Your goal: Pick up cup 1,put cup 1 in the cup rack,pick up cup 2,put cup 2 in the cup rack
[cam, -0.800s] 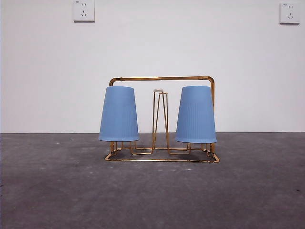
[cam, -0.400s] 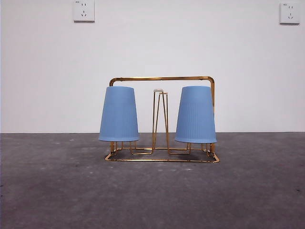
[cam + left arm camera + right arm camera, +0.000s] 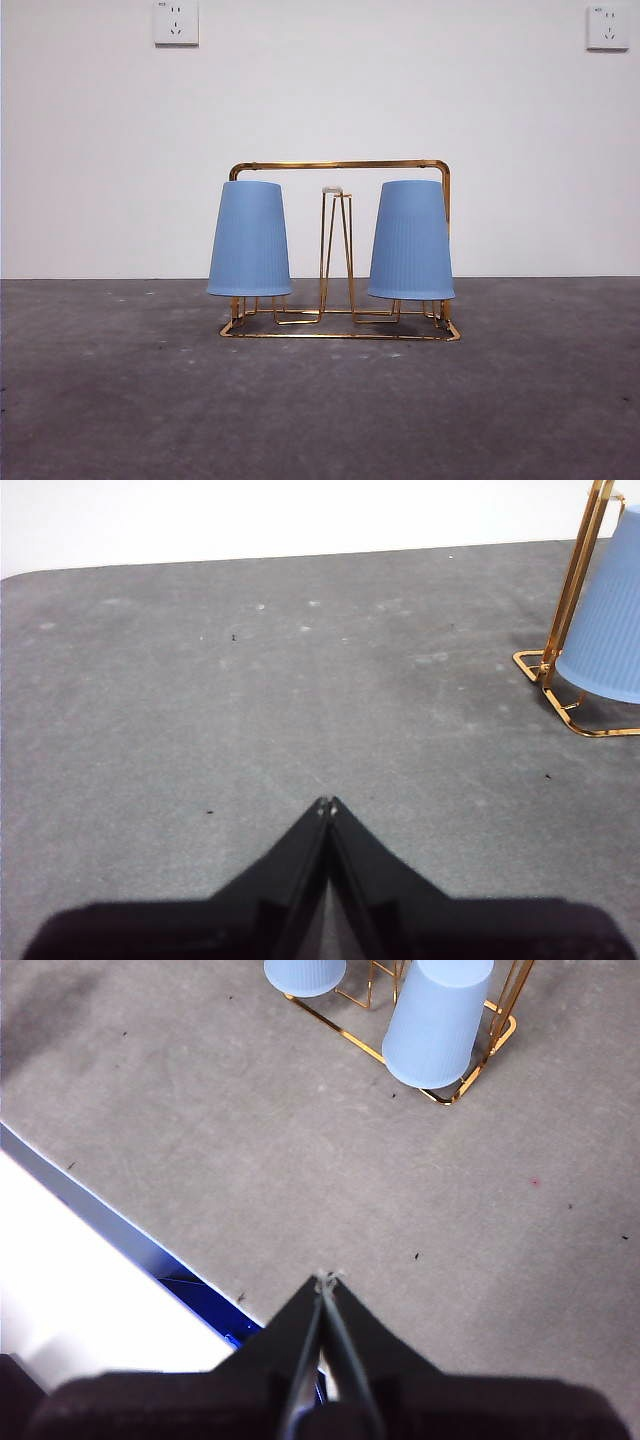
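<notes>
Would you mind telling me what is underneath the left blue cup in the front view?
Below the left blue cup, gold wire legs of the cup rack show, running down to its base on the table. The prong inside the cup is hidden.

Light: even, diffuse, bright; white wall [image 3: 320,110] near overexposed.
Shadows: soft and faint on tabletop [image 3: 320,410] beneath cup rack [image 3: 340,165].
Glare: small glints on the rack's gold wire.
Focus: front view sharp; wrist views slightly soft, grainy.
Edge distortion: none evident.
</notes>
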Tool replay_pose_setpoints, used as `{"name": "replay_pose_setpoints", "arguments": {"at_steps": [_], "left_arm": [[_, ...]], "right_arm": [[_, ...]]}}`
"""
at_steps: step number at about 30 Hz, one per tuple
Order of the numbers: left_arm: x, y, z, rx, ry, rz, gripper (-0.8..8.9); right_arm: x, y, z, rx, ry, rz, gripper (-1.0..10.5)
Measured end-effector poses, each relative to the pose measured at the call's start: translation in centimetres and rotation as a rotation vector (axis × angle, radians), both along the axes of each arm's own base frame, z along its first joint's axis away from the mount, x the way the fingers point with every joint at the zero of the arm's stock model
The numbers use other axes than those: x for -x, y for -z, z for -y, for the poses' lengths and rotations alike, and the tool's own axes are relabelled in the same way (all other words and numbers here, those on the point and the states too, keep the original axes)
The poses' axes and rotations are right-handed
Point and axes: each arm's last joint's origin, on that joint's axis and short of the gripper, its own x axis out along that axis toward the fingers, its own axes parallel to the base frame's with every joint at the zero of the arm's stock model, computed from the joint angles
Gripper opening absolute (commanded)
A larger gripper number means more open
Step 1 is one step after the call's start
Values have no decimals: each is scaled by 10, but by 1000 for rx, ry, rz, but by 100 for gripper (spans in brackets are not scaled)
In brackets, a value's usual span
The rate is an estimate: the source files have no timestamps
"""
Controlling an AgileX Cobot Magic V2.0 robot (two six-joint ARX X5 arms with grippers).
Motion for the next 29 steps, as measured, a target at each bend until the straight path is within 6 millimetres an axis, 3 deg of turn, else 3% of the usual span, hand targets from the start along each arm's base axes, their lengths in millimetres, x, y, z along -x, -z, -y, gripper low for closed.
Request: {"name": "replay_pose_setpoints", "arguments": {"at_steps": [21,29], "left_arm": [[0,0,0,3,-1,-2,-2],[0,0,0,3,-1,-4,-2]], "right_arm": [[1,-1,6,-7,42,16,2],[20,-27,46,-217,340,368,2]]}}
